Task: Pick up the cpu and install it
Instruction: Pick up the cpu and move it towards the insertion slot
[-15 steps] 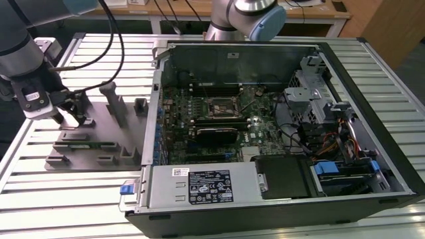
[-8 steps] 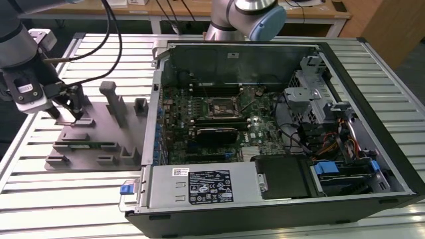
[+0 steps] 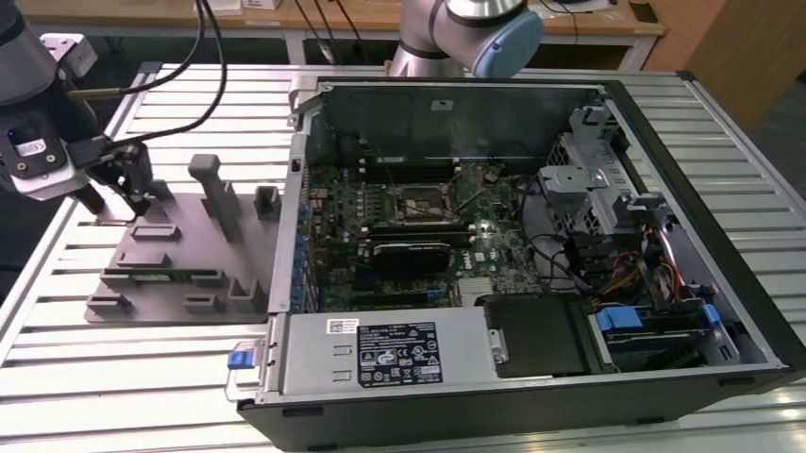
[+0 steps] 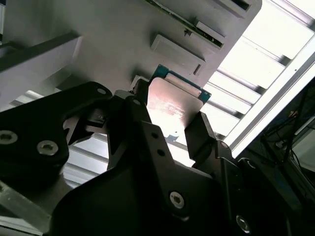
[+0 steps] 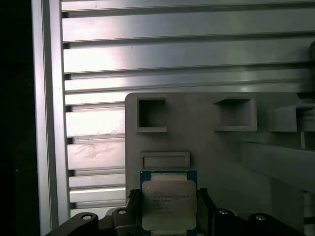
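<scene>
The cpu [image 5: 167, 196] is a small square chip with a silver top and a blue-green rim. It sits between the two black fingers of my gripper [image 5: 168, 204], just over the grey fixture plate [image 5: 206, 142]. In the second wrist view the cpu [image 4: 174, 98] has a finger [image 4: 139, 105] against each of two opposite edges. My gripper [image 3: 113, 200] hangs over the far corner of the fixture plate [image 3: 176, 274], at the exterior view's left. The motherboard socket [image 3: 420, 201] lies inside the open computer case [image 3: 680, 189], well to the right of the gripper.
Upright grey posts [image 3: 217, 193] and small recesses stand on the fixture plate beside the gripper. The slotted aluminium table [image 3: 113, 377] carries everything. Inside the case are a black block [image 3: 410, 257], a drive cage [image 3: 592, 184] and cables. The arm's base [image 3: 466, 38] stands behind the case.
</scene>
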Motion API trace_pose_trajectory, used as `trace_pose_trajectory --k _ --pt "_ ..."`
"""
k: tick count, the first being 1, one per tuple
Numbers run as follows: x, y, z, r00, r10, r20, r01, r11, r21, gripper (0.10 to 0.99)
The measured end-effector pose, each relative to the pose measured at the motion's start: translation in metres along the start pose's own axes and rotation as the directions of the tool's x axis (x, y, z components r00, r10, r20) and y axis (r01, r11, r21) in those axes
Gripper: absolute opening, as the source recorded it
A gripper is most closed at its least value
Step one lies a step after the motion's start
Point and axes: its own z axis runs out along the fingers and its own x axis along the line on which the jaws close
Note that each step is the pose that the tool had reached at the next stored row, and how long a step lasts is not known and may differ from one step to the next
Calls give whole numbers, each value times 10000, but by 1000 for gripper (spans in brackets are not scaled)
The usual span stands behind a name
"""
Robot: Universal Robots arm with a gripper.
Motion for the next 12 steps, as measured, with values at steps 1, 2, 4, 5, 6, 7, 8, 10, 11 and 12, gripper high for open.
trace_pose_trajectory --k 1,2,4,5,6,7,8,10,11,12 --pt "-1 2 -32 10000 0 2 0 10000 0 541" --pt "-1 3 -63 10000 0 4 0 10000 0 541" --pt "-3 6 -126 10000 0 8 0 10000 0 541" --pt "-4 8 -158 10000 0 11 0 10000 -1 541" --pt "-5 10 -191 10000 0 14 0 10000 -1 541" --pt "-6 12 -223 10000 -1 16 1 10000 -1 541" --pt "-7 14 -255 10000 -1 19 1 10000 -1 541" --pt "-8 18 -319 10000 -1 23 1 10000 -2 541" --pt "-10 20 -351 10000 -1 26 1 10000 -1 541" --pt "-10 21 -387 10000 -1 30 1 10000 -2 541"
